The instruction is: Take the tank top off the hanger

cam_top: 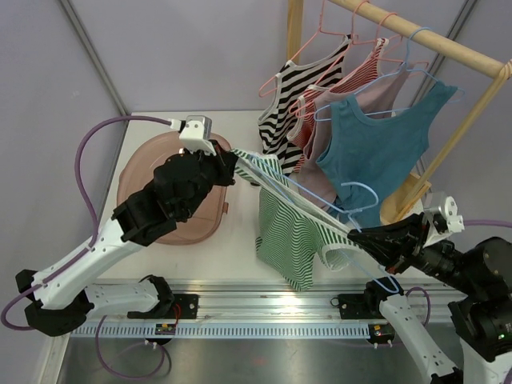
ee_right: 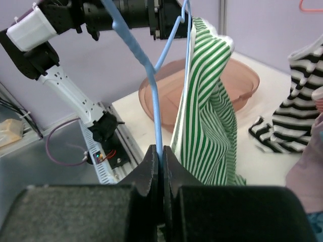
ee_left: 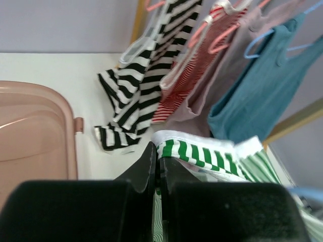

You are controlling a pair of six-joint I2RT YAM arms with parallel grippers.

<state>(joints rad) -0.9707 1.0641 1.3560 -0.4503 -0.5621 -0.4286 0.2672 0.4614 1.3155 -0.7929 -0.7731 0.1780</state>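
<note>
A green-and-white striped tank top [cam_top: 296, 228] hangs from a light blue hanger [cam_top: 308, 196] held in the air between my two arms. My left gripper [cam_top: 232, 160] is shut on the top's white-edged strap; the strap shows in the left wrist view [ee_left: 202, 151] right at the closed jaws [ee_left: 157, 156]. My right gripper [cam_top: 356, 238] is shut on the blue hanger's wire; in the right wrist view the hanger [ee_right: 154, 101] runs up from the closed jaws [ee_right: 160, 156] and the tank top [ee_right: 207, 116] drapes beside it.
A pink basin [cam_top: 160, 188] sits on the white table at the left. A wooden rack [cam_top: 432, 44] at the back right carries a black-striped top [cam_top: 300, 88], a red-striped top [cam_top: 352, 80], a mauve top [cam_top: 360, 100] and a teal top [cam_top: 380, 148].
</note>
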